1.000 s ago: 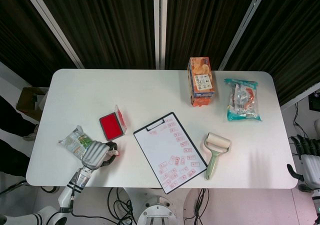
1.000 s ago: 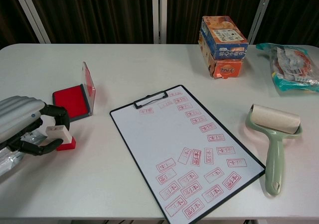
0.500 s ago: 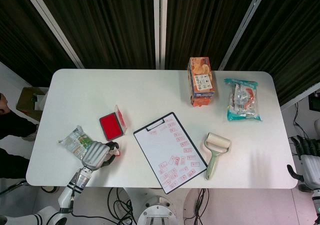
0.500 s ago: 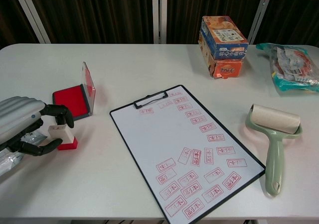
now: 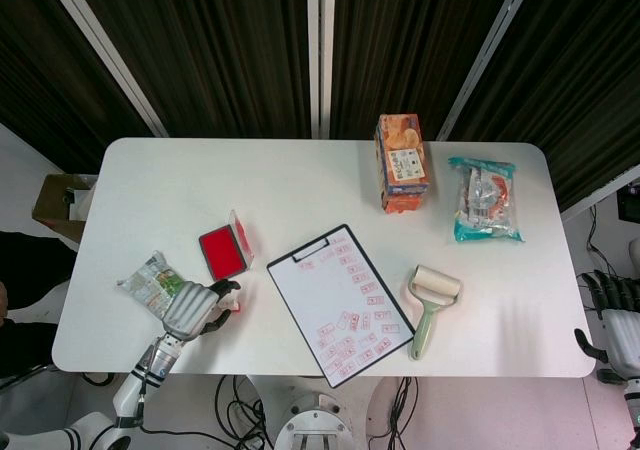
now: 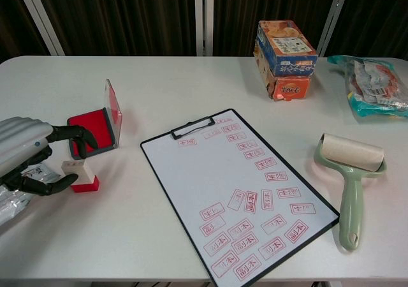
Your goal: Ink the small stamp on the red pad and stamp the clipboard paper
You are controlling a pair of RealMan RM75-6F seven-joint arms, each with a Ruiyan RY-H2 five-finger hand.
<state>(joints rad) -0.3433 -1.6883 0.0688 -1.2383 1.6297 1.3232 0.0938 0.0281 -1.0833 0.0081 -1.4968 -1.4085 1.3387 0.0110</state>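
Observation:
The small stamp (image 6: 79, 175), white-topped with a red base, stands on the table just in front of the open red ink pad (image 6: 92, 129). My left hand (image 6: 25, 154) is beside it on the left, with fingers (image 6: 75, 134) spread above and below the stamp and none gripping it. From the head view the left hand (image 5: 190, 308) hides most of the stamp. The clipboard (image 6: 236, 191) lies at the centre, its paper covered with several red imprints along the right and lower edges. My right hand (image 5: 622, 315) hangs off the table's right end, holding nothing.
A green-handled lint roller (image 6: 349, 172) lies right of the clipboard. An orange and blue box (image 6: 285, 57) and a snack bag (image 6: 373, 86) sit at the back right. A green packet (image 5: 150, 282) lies under my left forearm near the table's left front edge.
My left hand's fingers have spread away from the stamp and the hand has stayed beside it. The stamp stays standing on the table. The right hand has not moved.

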